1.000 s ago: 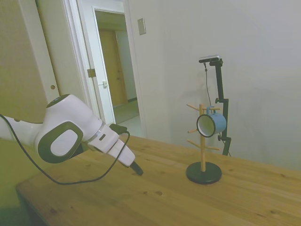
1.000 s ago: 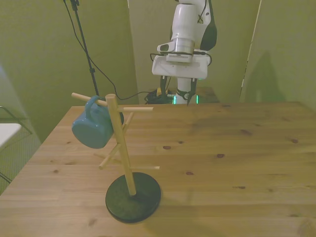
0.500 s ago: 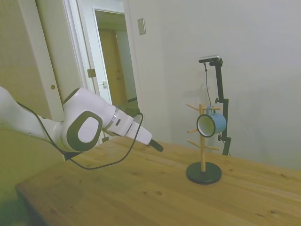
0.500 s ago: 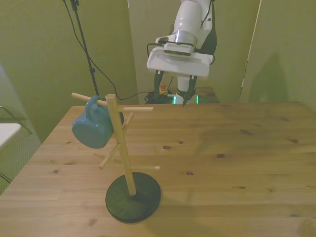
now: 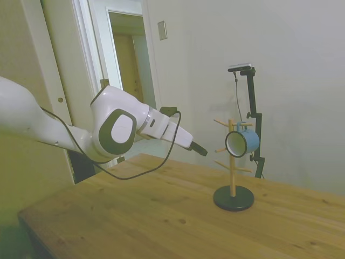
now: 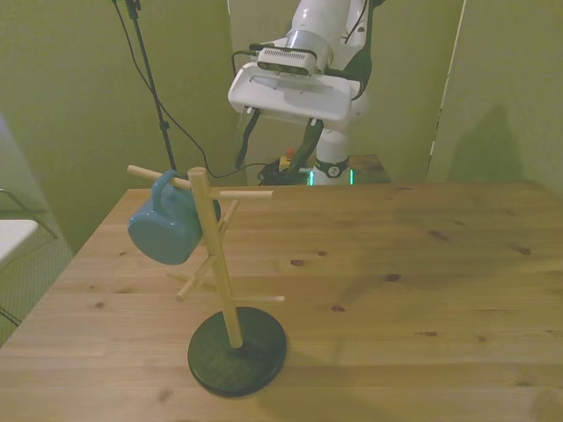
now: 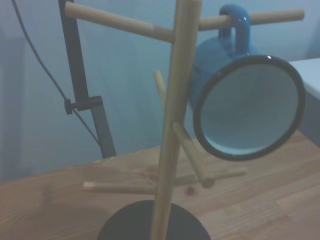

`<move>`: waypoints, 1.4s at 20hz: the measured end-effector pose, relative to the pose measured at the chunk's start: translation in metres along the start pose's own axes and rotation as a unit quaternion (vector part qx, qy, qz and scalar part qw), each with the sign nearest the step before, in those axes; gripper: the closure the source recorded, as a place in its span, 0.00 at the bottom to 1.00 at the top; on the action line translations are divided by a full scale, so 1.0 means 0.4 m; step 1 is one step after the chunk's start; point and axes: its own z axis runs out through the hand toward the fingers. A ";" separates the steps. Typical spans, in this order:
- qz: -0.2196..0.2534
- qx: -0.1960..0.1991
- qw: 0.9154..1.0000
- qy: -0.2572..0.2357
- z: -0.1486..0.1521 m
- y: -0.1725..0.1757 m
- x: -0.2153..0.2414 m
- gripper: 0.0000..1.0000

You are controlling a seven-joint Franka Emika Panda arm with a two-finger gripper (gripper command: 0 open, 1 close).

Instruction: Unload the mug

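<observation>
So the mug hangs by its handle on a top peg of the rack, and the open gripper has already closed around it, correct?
Not quite. The mug does hang by its handle on a top peg of the rack, but the open gripper is well short of it, up in the air and touching nothing. The side view shows the gap clearly.

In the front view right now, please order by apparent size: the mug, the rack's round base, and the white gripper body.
1. White gripper body, largest as it looks.
2. Rack's round base.
3. Mug, a little smaller than the base.
The gripper is farther from the camera, so its true size is likely greater than it appears.
</observation>
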 end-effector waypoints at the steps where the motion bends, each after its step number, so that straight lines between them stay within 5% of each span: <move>1: 0.000 -0.002 1.000 0.000 0.008 -0.015 0.008 0.00; 11: 0.013 -0.007 1.000 -0.020 0.090 -0.069 0.065 0.00; 28: 0.053 -0.010 0.999 -0.005 0.141 0.006 0.175 0.00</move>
